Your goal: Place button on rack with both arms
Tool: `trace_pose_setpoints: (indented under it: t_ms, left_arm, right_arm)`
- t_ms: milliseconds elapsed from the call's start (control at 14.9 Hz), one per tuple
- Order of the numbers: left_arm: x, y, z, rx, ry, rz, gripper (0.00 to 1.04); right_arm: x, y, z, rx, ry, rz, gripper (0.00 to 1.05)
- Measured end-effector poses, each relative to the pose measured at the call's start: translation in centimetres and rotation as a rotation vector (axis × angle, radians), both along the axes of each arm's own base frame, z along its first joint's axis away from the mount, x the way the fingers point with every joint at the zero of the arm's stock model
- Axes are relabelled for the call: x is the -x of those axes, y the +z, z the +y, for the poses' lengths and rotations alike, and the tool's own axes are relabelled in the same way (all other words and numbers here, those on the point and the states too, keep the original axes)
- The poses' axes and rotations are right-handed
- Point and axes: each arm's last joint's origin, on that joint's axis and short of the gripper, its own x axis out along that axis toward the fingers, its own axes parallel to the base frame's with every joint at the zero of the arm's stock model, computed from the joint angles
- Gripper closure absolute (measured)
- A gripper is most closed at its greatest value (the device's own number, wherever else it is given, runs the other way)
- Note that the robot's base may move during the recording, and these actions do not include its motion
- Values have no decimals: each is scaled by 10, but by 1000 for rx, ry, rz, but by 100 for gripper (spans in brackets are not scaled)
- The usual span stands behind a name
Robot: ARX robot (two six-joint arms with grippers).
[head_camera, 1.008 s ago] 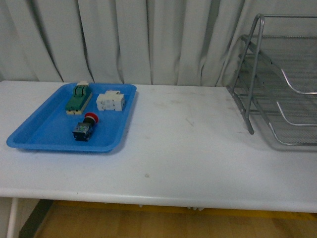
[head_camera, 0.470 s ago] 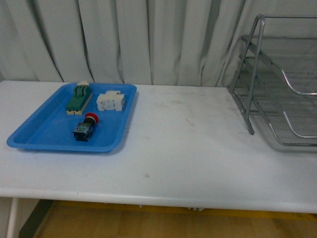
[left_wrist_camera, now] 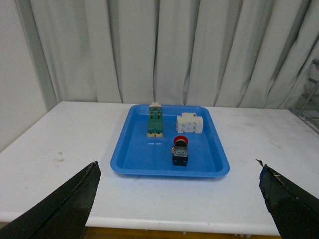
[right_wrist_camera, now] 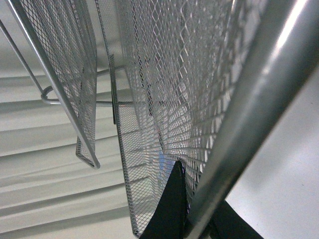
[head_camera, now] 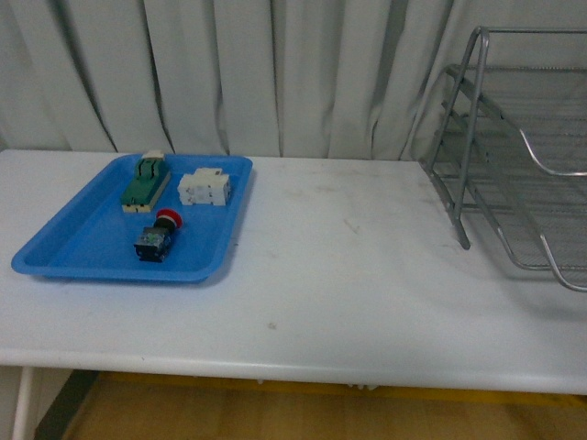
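The button (head_camera: 158, 236) lies in the blue tray (head_camera: 55, 240) on the left, not picked up yet. The left gripper (left_wrist_camera: 177, 169) faces it with fingers (left_wrist_camera: 70, 209) spread wide, likely ready to grab. On the right, the right gripper (right_wrist_camera: 195, 219) sits close against the rack (head_camera: 477, 137), maybe to steady it; it is closed.

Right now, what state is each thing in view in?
button: on its side in the blue tray, untouched
green switch block: lying in the tray
white breaker: lying in the tray
blue tray: flat on the table
rack: at the table's right end, gripped at a frame tube
left tool: open, empty
right tool: shut on the rack's tube
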Motion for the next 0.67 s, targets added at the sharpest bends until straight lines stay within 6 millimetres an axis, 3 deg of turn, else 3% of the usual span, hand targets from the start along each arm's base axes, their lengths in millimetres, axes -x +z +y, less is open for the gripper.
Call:
trace_pose_setpoints:
  t_ms: [269, 672]
  left_arm:
    - [0, 0, 0, 0, 0, 0, 7]
    - [0, 0, 0, 0, 0, 0, 7]
  right_arm:
    - [12, -1, 3, -5, 3, 17, 102]
    - [27, -9, 10, -47, 44, 78, 32]
